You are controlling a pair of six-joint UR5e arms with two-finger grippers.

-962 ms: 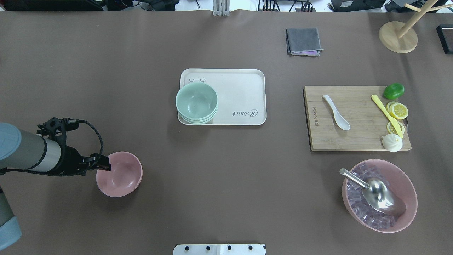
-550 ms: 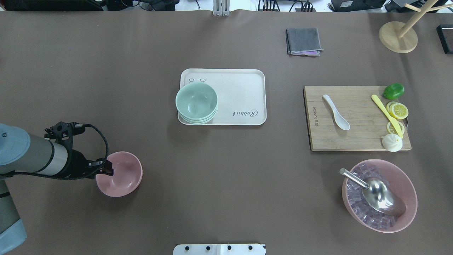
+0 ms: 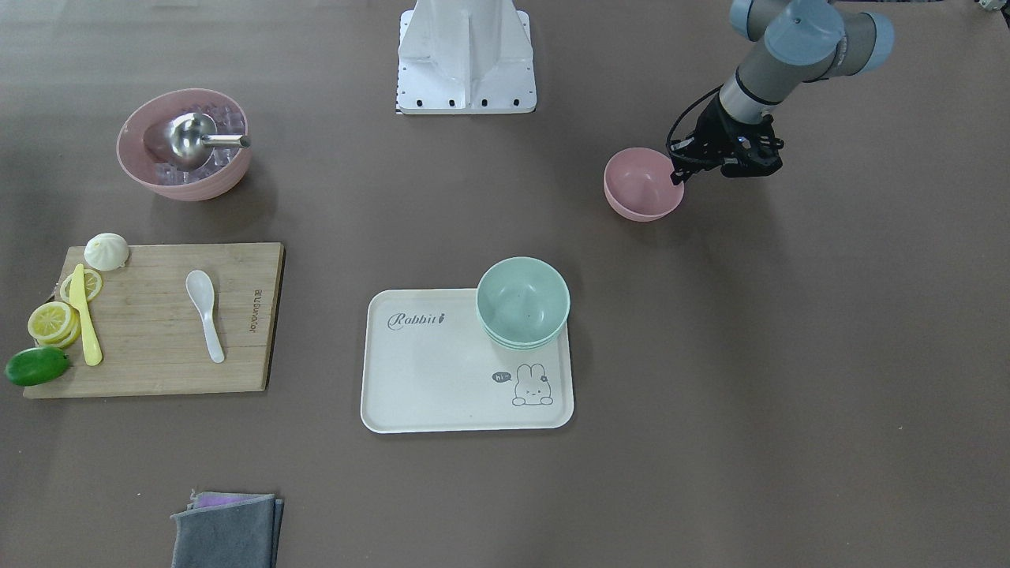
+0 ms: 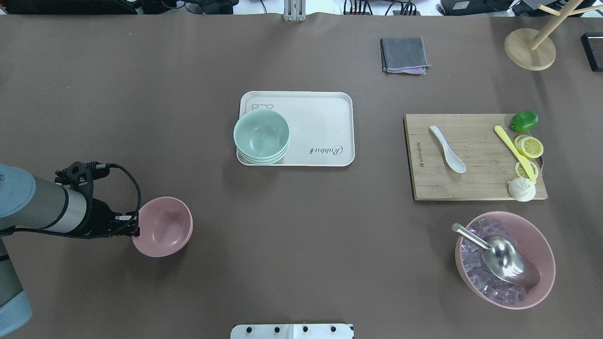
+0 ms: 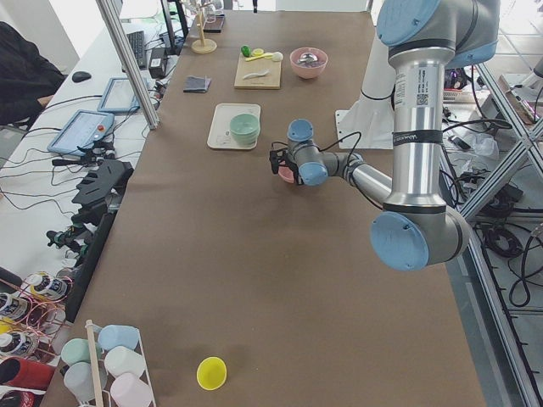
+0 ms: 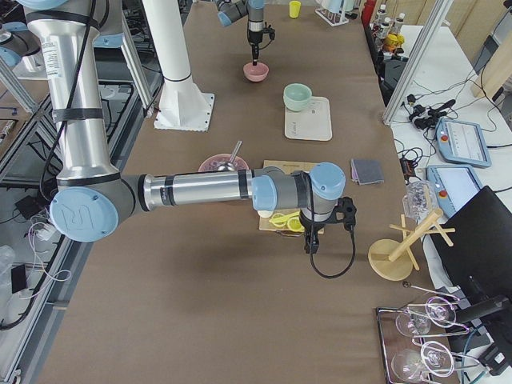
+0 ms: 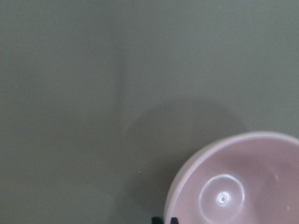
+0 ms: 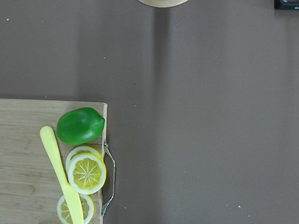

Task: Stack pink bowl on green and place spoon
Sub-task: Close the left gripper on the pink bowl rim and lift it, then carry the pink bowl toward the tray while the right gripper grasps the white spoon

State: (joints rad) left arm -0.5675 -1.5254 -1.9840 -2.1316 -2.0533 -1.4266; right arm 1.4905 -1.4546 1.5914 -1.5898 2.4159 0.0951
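Observation:
A small pink bowl stands at the table's near left, its left rim held by my left gripper, which is shut on it. The front-facing view shows the bowl beside the gripper. In the left wrist view the bowl casts a shadow on the table. A stack of green bowls sits on the left end of a white tray. A white spoon lies on a wooden cutting board. My right gripper shows only in the exterior right view, beyond the board; I cannot tell its state.
The board also carries a yellow knife, lemon slices, a green lime and a white bun. A big pink bowl with ice and a metal scoop stands near right. A grey cloth and a wooden stand are far back.
My left gripper dropped onto the pink bowl's left rim and closed on it. The bowl has since shifted slightly away and to the right and still stands on the table.

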